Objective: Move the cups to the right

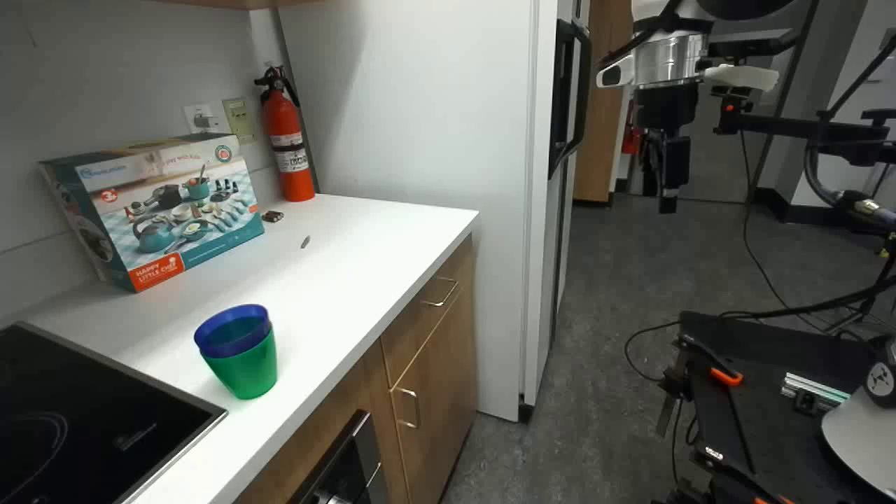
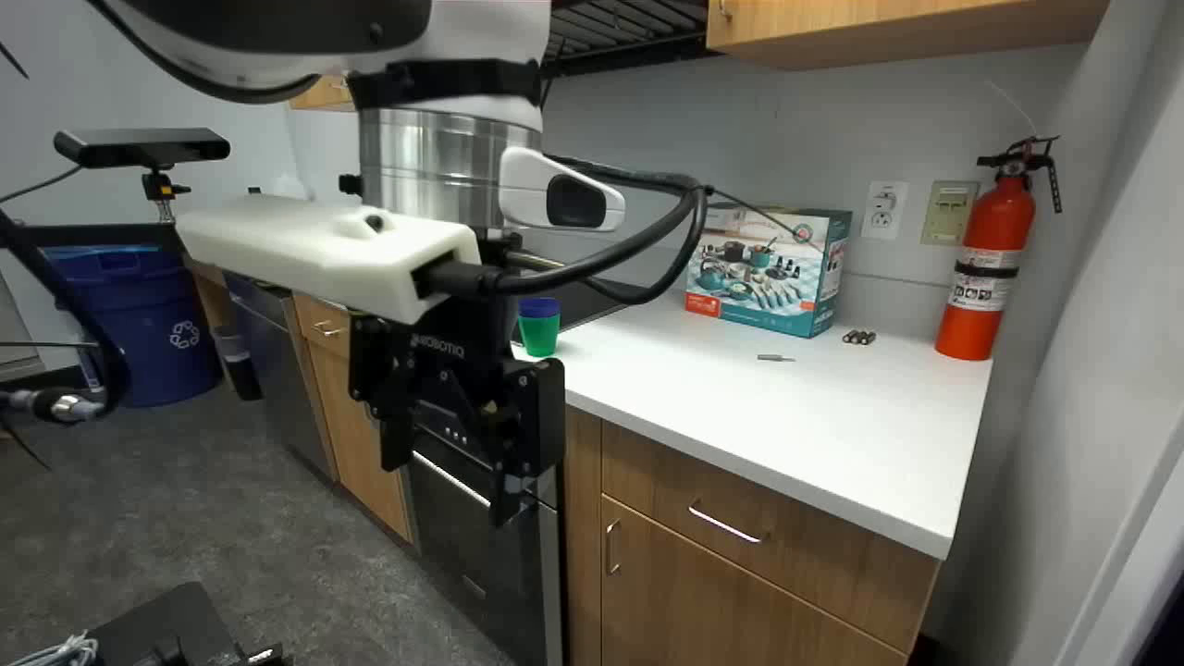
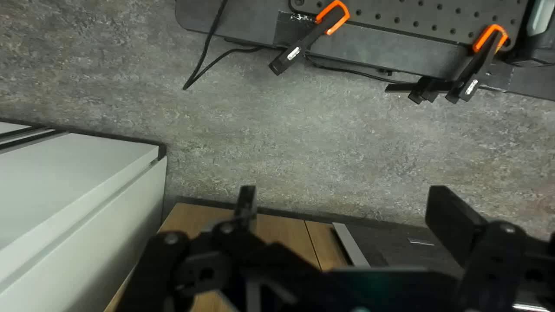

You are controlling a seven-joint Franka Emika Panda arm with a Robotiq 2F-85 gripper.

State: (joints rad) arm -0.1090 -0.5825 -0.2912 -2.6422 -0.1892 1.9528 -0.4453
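A green cup (image 1: 245,367) stands upright on the white counter (image 1: 350,259), beside the black stovetop. A blue cup (image 1: 260,327) is nested inside it, with its rim showing on top. In an exterior view the green cup (image 2: 538,336) and blue cup (image 2: 539,307) show just behind the gripper's wrist, on the counter near its front edge. My gripper (image 2: 451,481) is open and empty, pointing down over the floor in front of the cabinets, well apart from the cups. In the wrist view the gripper (image 3: 342,193) has its fingers spread wide, and the cups are out of view.
A toy box (image 1: 182,210) leans at the wall. A fire extinguisher (image 1: 285,140) stands in the far corner by the white fridge (image 1: 413,105). Small batteries (image 2: 859,338) and a thin grey object (image 2: 773,357) lie on the counter. A black stovetop (image 1: 77,427) borders the cups.
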